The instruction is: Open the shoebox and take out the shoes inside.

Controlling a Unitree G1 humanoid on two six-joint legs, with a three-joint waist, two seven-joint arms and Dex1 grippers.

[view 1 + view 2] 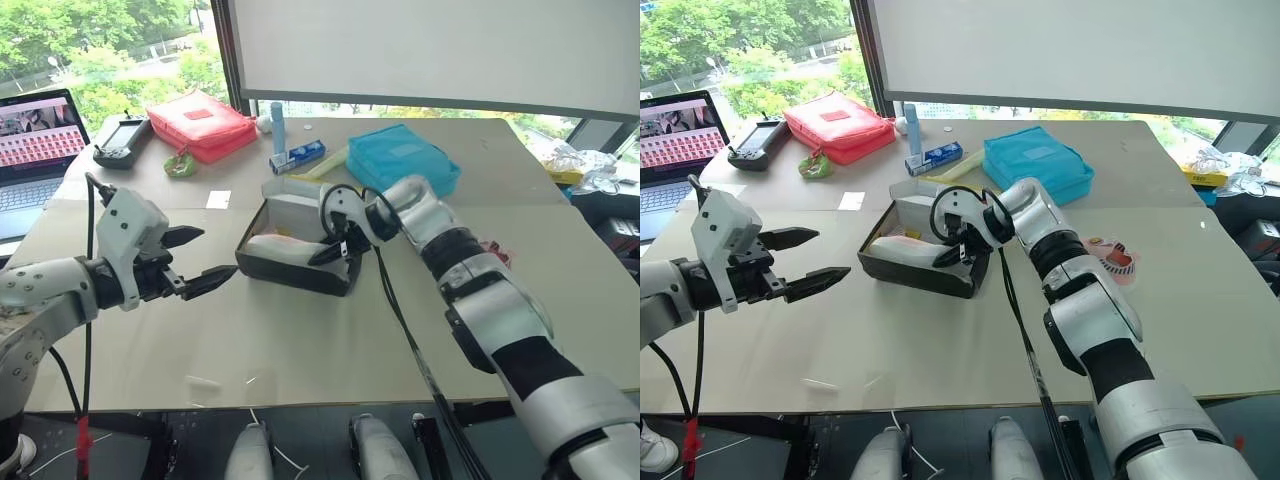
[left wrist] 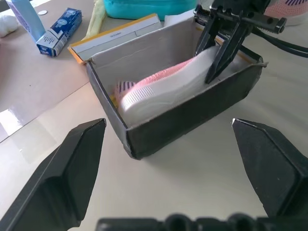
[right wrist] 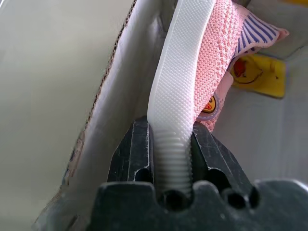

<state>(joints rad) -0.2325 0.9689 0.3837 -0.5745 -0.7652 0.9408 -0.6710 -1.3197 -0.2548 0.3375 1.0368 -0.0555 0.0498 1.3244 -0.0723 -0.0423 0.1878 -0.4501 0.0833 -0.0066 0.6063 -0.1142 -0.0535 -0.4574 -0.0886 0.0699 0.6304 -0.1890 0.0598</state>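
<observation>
Shoebox (image 1: 300,262), open on the table (image 1: 300,340), is entered by the right gripper (image 2: 222,53), clamped on the white sole of a pink shoe (image 2: 166,89) lying lengthwise away from it, while the left gripper (image 1: 200,255), spread wide and empty, is held short of the near end.

Shoe (image 3: 211,53): pink knit cloth, ribbed white rubbery sole. Shoebox (image 2: 192,118): matt cardboard.
</observation>
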